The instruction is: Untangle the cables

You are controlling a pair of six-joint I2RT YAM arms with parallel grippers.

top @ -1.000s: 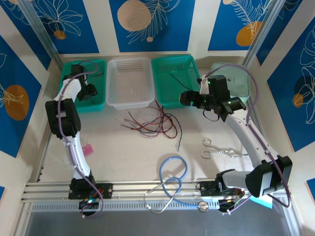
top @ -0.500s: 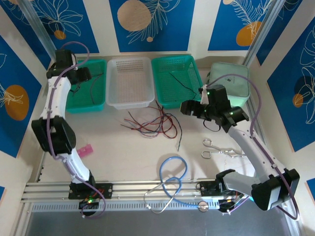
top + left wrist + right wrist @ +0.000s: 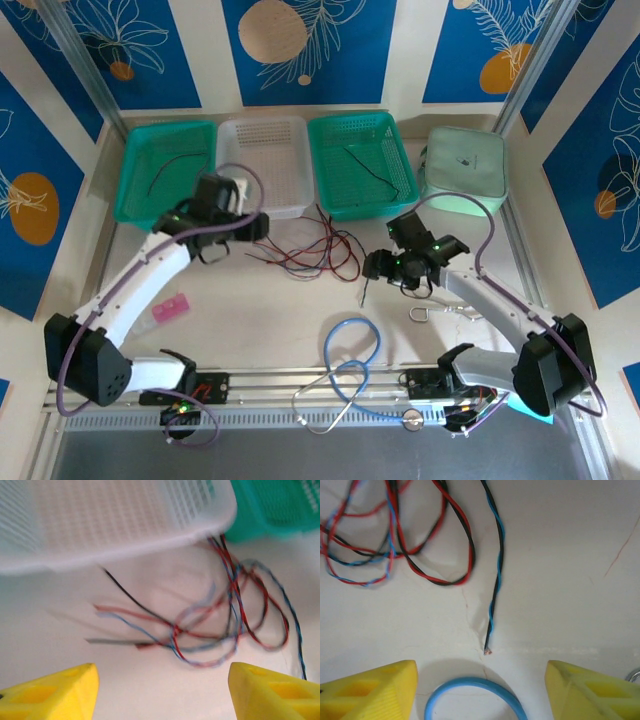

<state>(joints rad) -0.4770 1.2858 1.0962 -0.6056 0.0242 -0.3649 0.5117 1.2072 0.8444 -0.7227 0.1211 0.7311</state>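
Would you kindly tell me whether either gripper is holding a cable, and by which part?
Nothing is held: left gripper and right gripper are open, with the cables lying free.

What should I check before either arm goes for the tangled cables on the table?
1. Left hand open and empty: ok.
2. Right hand open and empty: ok.
3. Cables in front of the left hand: ok.
4. Black-and-blue cable end ahead of the right hand: ok.
5. Blue tube away from that end: not ok, it curves close by.
6. Cables separated: not ok, one tangle.
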